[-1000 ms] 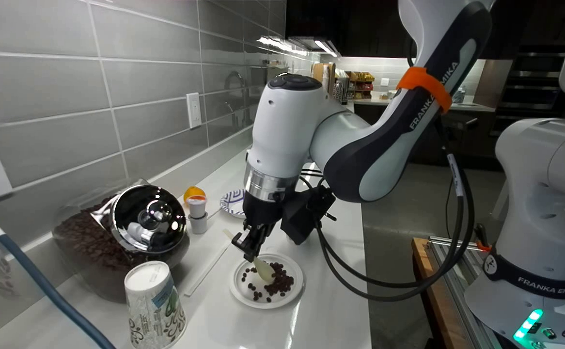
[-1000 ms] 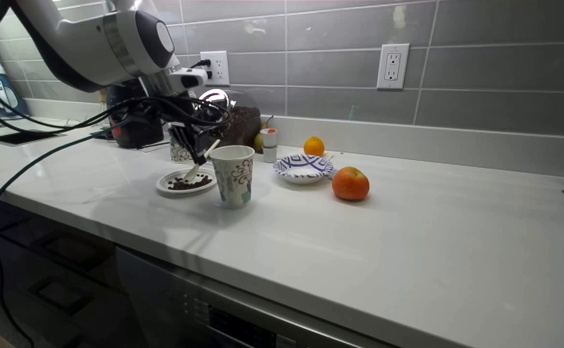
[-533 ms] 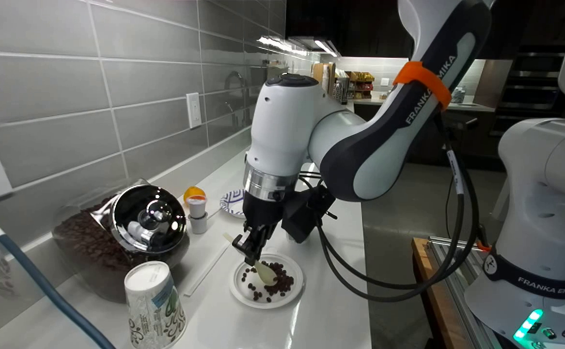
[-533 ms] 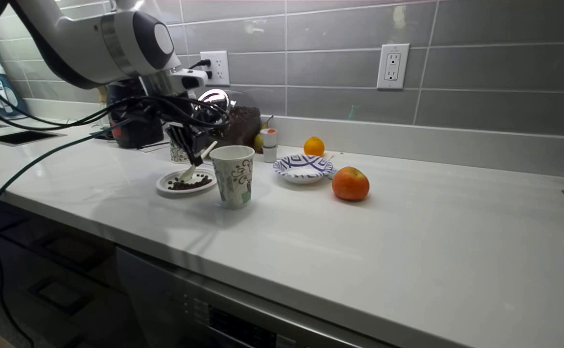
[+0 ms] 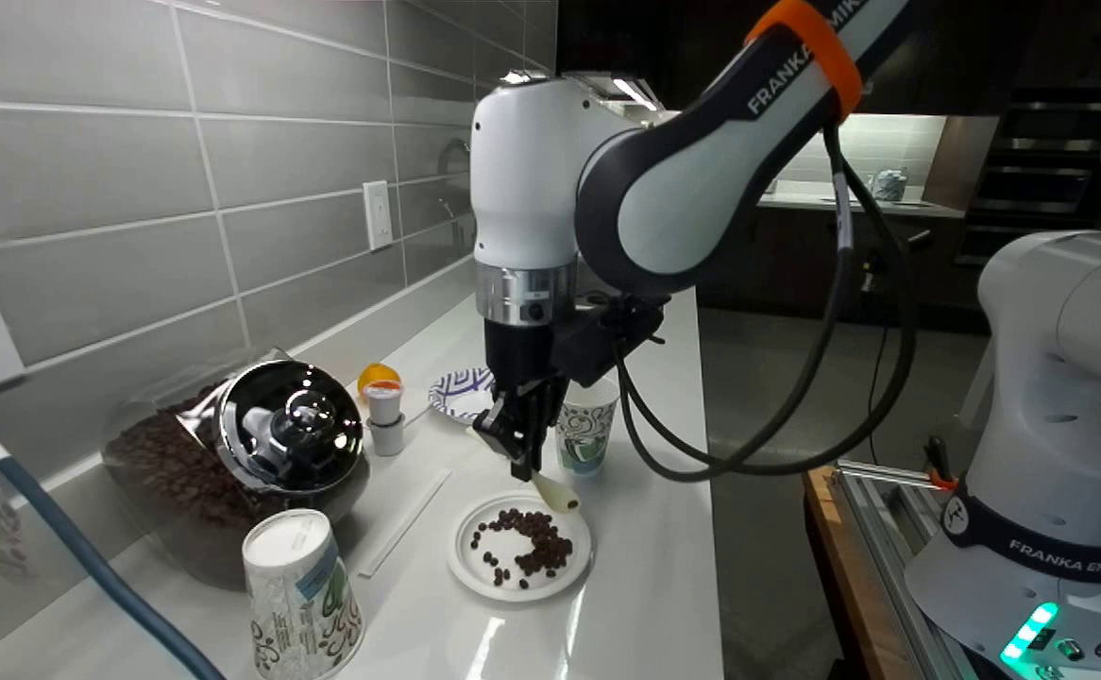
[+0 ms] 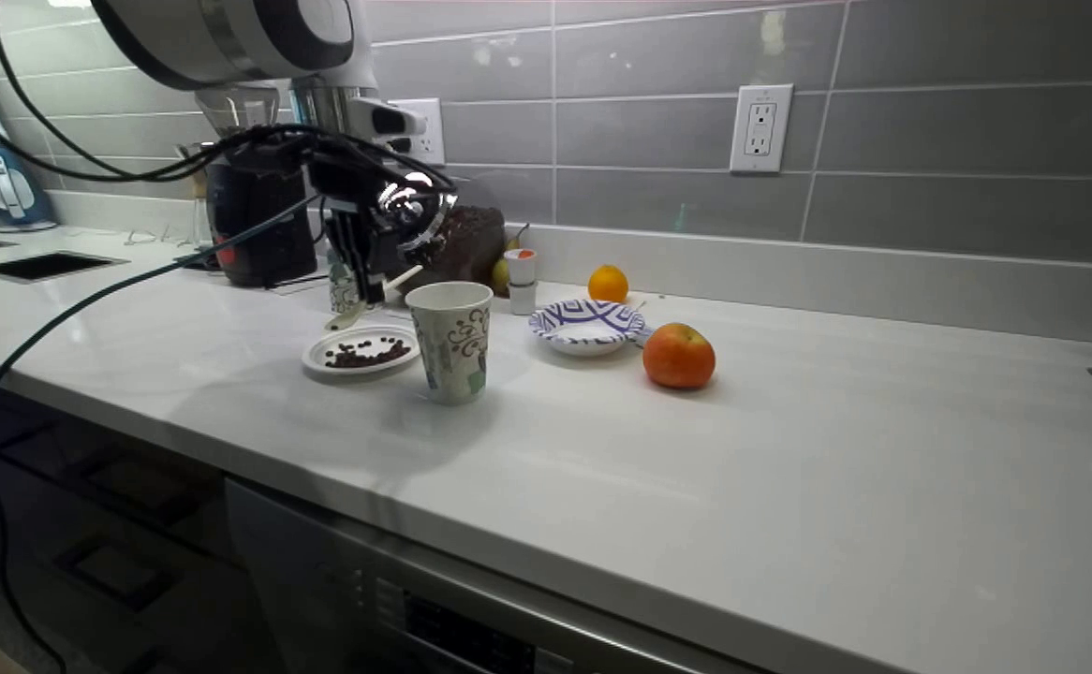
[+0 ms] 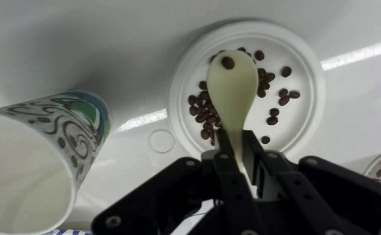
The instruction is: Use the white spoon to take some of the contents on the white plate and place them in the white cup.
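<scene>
Glossy white counter (image 6: 789, 468) along grey tiled wall (image 6: 644, 61), dark drawers (image 6: 31, 538) below

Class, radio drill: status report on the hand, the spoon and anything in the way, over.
Hand closed on white spoon. One bean visible on it, above white plate. Nothing seen between spoon and upright white cup.

Spoon (image 7: 233, 88): smooth, looks plastic, soft sheen. Beans (image 7: 201, 118): smooth, faint gloss. Plate (image 7: 318, 86): smooth, matt. Cup (image 7: 71, 125): paper-like printed wall. Gripper (image 7: 238, 143): matt. Wrist collar (image 5: 517, 295): shiny bare metal. Lid (image 5: 291, 425): mirror-polished metal. Jar (image 5: 168, 496): transparent; glass or plastic, cannot tell. Counter (image 6: 715, 487): smooth, glossy, reflecting light. Wall tiles (image 6: 649, 133): glossy. Bench edge (image 5: 855, 567): wood.
</scene>
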### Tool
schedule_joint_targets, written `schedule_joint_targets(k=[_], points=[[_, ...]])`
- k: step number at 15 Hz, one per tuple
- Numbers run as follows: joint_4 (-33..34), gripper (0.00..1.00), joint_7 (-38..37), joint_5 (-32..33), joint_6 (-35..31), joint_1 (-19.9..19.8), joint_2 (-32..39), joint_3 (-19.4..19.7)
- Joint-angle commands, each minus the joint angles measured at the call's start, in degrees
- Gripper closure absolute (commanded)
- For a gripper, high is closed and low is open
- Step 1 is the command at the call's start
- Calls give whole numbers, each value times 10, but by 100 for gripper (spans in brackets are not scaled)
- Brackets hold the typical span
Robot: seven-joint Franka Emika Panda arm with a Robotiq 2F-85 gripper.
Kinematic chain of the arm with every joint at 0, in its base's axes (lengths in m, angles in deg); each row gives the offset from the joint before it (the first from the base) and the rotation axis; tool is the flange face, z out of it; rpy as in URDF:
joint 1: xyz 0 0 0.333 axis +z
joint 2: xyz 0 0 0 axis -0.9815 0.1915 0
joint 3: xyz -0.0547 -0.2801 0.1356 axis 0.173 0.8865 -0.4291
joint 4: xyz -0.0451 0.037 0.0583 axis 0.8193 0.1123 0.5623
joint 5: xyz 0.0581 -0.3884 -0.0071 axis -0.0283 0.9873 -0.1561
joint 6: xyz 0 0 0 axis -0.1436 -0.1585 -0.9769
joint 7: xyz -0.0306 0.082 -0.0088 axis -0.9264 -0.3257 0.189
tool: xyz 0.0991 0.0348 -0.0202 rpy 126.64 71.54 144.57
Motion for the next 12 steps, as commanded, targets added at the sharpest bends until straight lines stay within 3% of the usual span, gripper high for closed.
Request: schedule_joint_targets(k=[1,6,12], points=[[28,96,37,-35,105,-21,-39,-10],[47,95,83,-54,217,-49,-87,1],[46,96,47,-31,226,-103,-112,22]])
